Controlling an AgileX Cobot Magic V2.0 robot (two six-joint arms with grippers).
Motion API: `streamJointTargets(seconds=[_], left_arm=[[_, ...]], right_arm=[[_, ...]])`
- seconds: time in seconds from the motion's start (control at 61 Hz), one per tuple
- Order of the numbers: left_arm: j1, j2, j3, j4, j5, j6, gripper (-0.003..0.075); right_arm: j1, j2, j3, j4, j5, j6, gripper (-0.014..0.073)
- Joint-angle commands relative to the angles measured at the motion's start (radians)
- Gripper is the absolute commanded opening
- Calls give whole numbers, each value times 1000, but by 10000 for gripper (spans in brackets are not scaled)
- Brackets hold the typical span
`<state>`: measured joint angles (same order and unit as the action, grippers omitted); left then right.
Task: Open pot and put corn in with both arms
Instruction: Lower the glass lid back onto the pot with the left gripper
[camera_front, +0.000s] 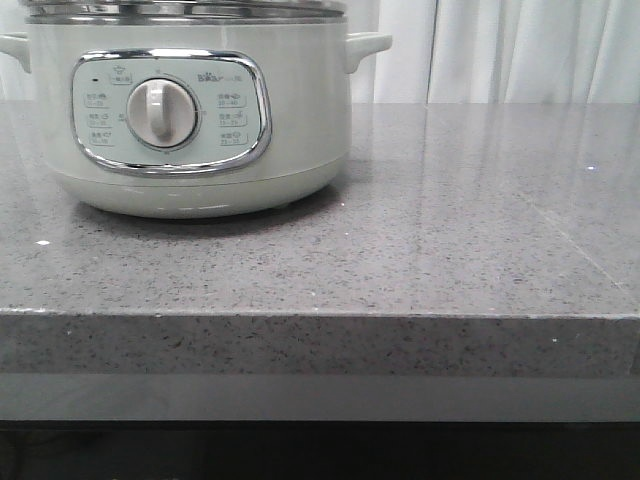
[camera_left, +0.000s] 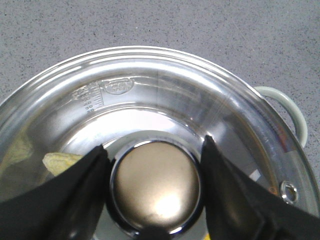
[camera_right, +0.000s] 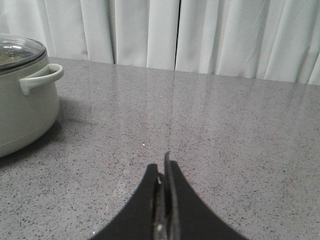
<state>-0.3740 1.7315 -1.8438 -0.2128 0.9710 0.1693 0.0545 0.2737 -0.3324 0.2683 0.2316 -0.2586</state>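
Glass lid (camera_left: 165, 95) — corn (camera_left: 62, 161) beneath, inside pot (camera_front: 190, 110)

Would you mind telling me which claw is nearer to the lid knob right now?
The left claw: its fingers sit on either side of the lid knob. The right claw, fingers together, hangs over bare counter, away from the pot.

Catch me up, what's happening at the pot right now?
The left hand sits over the pot with its fingers open on either side of the round metal knob of the glass lid, which is on the pot. Something pale yellow, probably the corn, shows through the glass inside. The right hand hangs shut and empty over the grey countertop, away from the pot.
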Motion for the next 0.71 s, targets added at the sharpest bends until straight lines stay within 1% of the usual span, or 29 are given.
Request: streamJointTargets(seconds=[0.0, 0.066, 0.213, 0.246, 0.459, 0.509, 0.558, 0.623, 0.689], left_arm=[[-1, -71, -32, -21, -102, -3, 405], [-1, -77, -32, -21, -104, 7, 425], [-1, -93, -32, -21, -107, 7, 545], [-1, -97, -32, -21, -107, 7, 559], [-1, -163, -32, -21, -105, 33, 564], [-1, -184, -32, -21, -103, 41, 541], [-1, -215, -27, -21, -101, 46, 490], [-1, -258, -1, -21, -111, 62, 392], [-1, -315, 51, -21, -135, 68, 272]], right_arm=[[0, 8, -29, 3, -72, -13, -68], [0, 8, -29, 3, -72, -13, -68], [0, 8, -29, 3, -72, -13, -68], [0, 8, -29, 3, -72, -13, -68], [0, 8, -29, 3, -71, -13, -68], [0, 8, -29, 3, -71, -13, -68], [0, 8, -29, 3, -71, -13, -68], [0, 8, -29, 3, -71, -13, -68], [0, 8, -29, 3, -71, -13, -68]])
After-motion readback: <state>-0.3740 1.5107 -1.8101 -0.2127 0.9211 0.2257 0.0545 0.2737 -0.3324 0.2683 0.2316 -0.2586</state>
